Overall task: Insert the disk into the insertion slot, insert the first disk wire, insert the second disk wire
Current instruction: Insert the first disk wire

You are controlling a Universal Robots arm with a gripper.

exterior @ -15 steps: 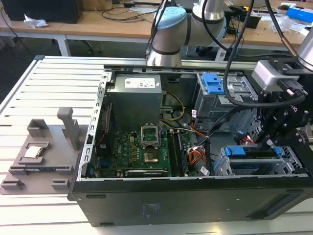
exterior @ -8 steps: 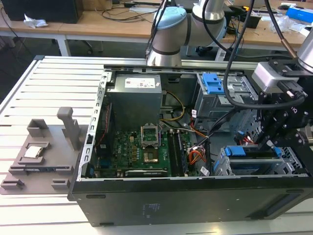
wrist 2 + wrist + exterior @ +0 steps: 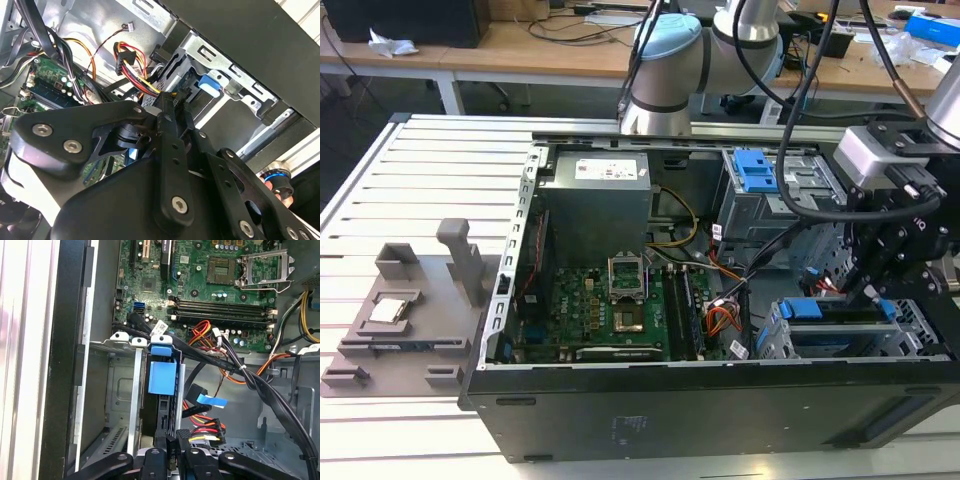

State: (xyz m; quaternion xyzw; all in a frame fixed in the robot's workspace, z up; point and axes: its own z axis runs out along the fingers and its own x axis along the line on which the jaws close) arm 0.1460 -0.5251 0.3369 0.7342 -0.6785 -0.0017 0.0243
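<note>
Already in its cage: disk seated, gripper pinching a plug at the slot

Inside the open computer case [image 3: 720,400], the insertion slot [image 3: 775,340] is a grey perforated cage in one corner, and everything below is placed from it. The disk [image 3: 820,310] sits within the slot, its bright blue carrier flush with the slot's walls. In both wrist views the carrier's blue tab marks the disk [image 3: 162,377] [image 3: 210,85] at the slot's open face, framed by the slot's bare metal [image 3: 117,390] [image 3: 215,57].

The gripper [image 3: 870,292] hangs directly over the slot. In both wrist views the gripper [image 3: 172,452] [image 3: 167,107] has its fingers drawn narrow, with a black plug [image 3: 183,435] [image 3: 179,96] pinched at their tips. The plug is just beside the disk's end. Whether it touches the disk cannot be told. Red, yellow and black wires [image 3: 205,429] run from the plug away from the slot.

A second cable with a flat blue connector [image 3: 210,400] lies loose near the slot, apart from the disk and from the gripper.

Next to the slot stands a taller grey bay [image 3: 770,205] carrying a blue clip [image 3: 757,172]. The green motherboard [image 3: 610,305] lies beside the slot on the case floor, and the grey power supply [image 3: 595,205] is beyond it, well apart from the slot. Outside the case, farther from the slot than the motherboard, a grey fixture [image 3: 410,310] rests on the slatted table [image 3: 420,180].
</note>
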